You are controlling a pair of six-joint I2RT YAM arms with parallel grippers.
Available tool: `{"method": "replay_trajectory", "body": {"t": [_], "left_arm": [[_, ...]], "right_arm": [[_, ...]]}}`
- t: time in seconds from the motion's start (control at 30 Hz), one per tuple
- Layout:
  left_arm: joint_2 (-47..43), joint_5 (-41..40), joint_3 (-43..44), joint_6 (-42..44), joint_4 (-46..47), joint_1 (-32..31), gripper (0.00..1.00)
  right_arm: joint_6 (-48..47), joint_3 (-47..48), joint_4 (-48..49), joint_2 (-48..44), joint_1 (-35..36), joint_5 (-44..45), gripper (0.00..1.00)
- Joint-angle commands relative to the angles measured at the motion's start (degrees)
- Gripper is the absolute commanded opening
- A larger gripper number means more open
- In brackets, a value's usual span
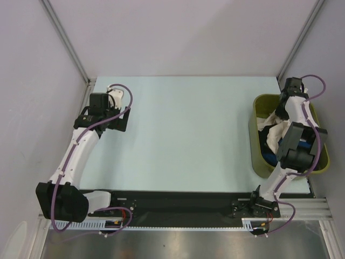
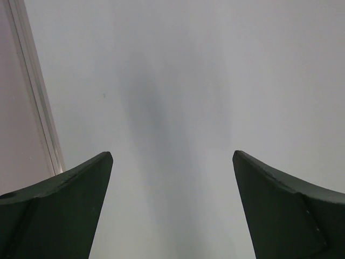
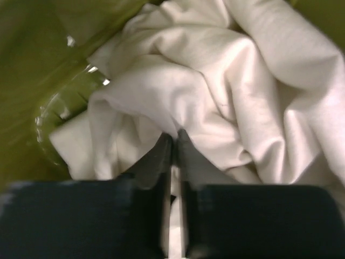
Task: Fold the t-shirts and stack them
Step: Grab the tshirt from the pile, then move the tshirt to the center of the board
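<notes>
A crumpled cream t-shirt [image 3: 215, 70] fills the right wrist view, lying in the olive-green bin [image 3: 32, 65]. My right gripper [image 3: 175, 137] is shut on a fold of this cream cloth, with a thin strip of it showing between the jaws. In the top view the right arm reaches down into the bin [image 1: 257, 110], where cream cloth [image 1: 274, 136], black cloth [image 1: 266, 131] and a bit of blue cloth [image 1: 307, 147] show. My left gripper [image 2: 172, 162] is open and empty over bare table; in the top view it [image 1: 101, 117] is at the table's far left.
The bin [image 1: 259, 156] stands at the table's right edge. The pale table top [image 1: 183, 129] lies between the arms. Grey walls enclose the back and sides, and a metal post [image 2: 38, 102] runs along the left wall.
</notes>
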Motion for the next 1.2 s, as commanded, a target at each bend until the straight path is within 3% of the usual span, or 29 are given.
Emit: {"method": "replay_trajectory", "body": {"t": [0.0,0.23,0.4,0.63,0.73,0.87,0.97,1.07,1.17], "left_arm": [[-1.36,-0.4,0.19,1.42,-0.15,0.27,1.0],[-0.21,1.8,1.78,1.42,-0.94,0.27,1.0],[0.84,3.89,2.92,1.24,-1.12,0.35,1.0],[1.2,5.13,3.8,1.15,-0.94,0.27,1.0],[1.02,5.23,3.71,1.15,-1.12,0.27,1.0],[0.84,5.05,3.71,1.24,-0.94,0.27,1.0],[0.84,3.91,4.41,1.5,-1.03,0.27,1.0],[0.84,3.03,5.29,1.68,-1.38,0.35,1.0],[0.49,3.03,5.73,1.77,-1.82,0.79,1.0]], "right_arm": [[-1.78,5.64,-2.56,-0.1,0.18,6.49,0.0],[-7.92,9.41,-1.24,-10.01,4.12,15.71,0.0],[-9.69,18.9,-0.46,-18.81,5.19,18.18,0.0],[-18.03,24.62,13.25,-30.5,8.97,16.79,0.0],[-18.39,28.04,15.37,-33.06,10.81,10.03,0.0],[-13.83,31.57,16.51,-34.2,16.16,-7.67,0.0],[-8.39,31.92,19.66,-32.98,24.15,-21.56,0.0],[-3.28,33.06,23.96,-28.95,35.48,-29.6,0.0],[-4.06,36.56,24.95,-23.33,47.32,-32.6,0.0]]}}
